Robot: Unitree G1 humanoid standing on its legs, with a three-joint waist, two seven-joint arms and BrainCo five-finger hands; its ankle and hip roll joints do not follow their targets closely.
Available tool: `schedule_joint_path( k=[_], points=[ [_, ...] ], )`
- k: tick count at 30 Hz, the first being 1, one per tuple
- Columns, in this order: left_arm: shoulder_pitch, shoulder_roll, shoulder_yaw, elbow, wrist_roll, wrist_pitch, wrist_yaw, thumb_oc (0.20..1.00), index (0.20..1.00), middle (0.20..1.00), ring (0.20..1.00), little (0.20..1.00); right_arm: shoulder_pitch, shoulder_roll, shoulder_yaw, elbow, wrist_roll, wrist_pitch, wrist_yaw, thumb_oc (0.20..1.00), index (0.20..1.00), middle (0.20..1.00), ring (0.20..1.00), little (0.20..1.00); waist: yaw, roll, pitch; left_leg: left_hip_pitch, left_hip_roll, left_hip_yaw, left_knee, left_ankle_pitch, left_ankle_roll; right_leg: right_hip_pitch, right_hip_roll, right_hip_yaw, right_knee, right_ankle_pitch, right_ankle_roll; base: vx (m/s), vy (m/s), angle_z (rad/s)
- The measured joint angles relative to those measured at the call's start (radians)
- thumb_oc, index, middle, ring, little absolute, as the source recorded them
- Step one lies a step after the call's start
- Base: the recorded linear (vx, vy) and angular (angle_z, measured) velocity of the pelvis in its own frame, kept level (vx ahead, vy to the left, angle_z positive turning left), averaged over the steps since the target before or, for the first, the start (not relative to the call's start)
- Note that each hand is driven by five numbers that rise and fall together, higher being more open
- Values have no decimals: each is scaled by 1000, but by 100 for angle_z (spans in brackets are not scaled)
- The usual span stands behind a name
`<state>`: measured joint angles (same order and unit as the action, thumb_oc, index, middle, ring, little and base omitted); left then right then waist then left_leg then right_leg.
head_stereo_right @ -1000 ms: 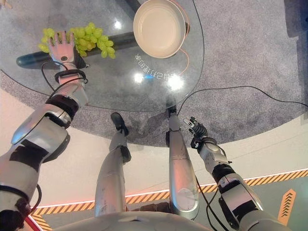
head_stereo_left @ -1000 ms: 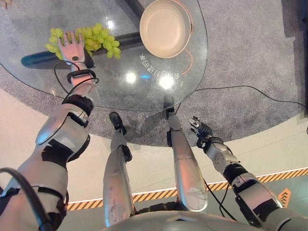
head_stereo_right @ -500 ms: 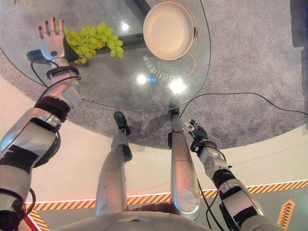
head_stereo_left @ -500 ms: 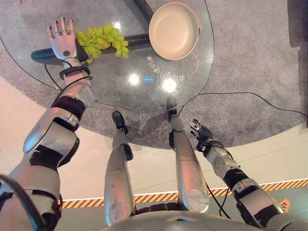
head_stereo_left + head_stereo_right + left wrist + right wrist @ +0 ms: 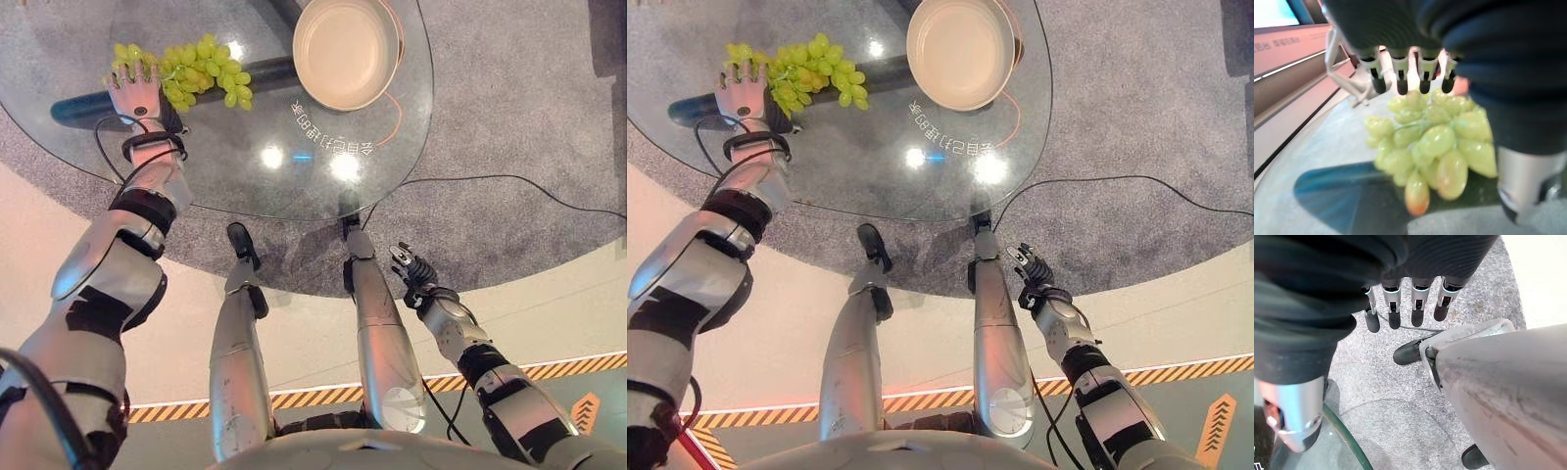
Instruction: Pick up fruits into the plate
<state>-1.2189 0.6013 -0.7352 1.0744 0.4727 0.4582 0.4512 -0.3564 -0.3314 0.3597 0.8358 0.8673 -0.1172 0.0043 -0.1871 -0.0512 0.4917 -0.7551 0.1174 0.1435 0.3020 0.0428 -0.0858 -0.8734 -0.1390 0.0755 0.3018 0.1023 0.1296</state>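
The step in hand is the reach: the left hand (image 5: 136,95) hovers with fingers spread and relaxed over the near end of the one bunch of green grapes (image 5: 201,70) on the glass tabletop (image 5: 245,147) — not yet gripping. Next, its fingers must curl round the bunch and carry it to the single empty plate (image 5: 345,51) well apart, while the right hand (image 5: 415,270) hangs low, loosely open — idle.

The scene is bright and evenly lit. Lamps from above make two white glare spots on the glass worktop (image 5: 196,166), and smaller ones gleam farther back. A dark bar shows through the glass under the grapes (image 5: 201,70). The plate (image 5: 345,51) looks pale and washed out. Lines bend near the edges of the head views. In the left wrist view the grapes and the left robot hand (image 5: 1400,68) are blurry and soft.
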Motion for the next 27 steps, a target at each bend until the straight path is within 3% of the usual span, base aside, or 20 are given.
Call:
schedule_joint_path(
  k=[16,24,25,26,27],
  points=[
    [-72,-4,-24,58,-11,19,42,1000,1000,1000,1000,1000,5,-2,1,-25,64,-34,23,1000,1000,1000,1000,1000,-39,0,0,-117,5,-8,192,-96,6,-101,3,34,130,-39,8,6,2,-2],
    [-83,-17,-55,87,19,51,-59,1000,1000,1000,1000,1000,37,-11,-3,-98,105,-67,30,1000,1000,1000,1000,1000,-39,-3,1,-165,8,-49,303,-156,-2,-149,19,41,246,-101,5,32,5,-1],
    [-86,-17,-56,86,27,64,-73,511,511,511,511,511,37,-11,-3,-107,105,-68,29,1000,1000,1000,1000,1000,-41,-3,1,-170,8,-48,306,-156,-2,-155,20,43,249,-101,6,0,0,0],
    [-87,-17,-56,86,36,69,-81,200,200,200,200,200,38,-11,-2,-112,105,-67,29,1000,1000,1000,1000,1000,-42,-3,1,-172,8,-49,308,-156,-3,-157,20,43,250,-101,5,0,0,0],
    [-89,-17,-56,85,43,74,-90,200,200,200,200,200,40,-11,-2,-121,106,-67,28,1000,1000,1000,1000,1000,-43,-3,1,-176,8,-51,315,-157,-4,-160,20,43,255,-102,6,0,0,0]
  ],
)
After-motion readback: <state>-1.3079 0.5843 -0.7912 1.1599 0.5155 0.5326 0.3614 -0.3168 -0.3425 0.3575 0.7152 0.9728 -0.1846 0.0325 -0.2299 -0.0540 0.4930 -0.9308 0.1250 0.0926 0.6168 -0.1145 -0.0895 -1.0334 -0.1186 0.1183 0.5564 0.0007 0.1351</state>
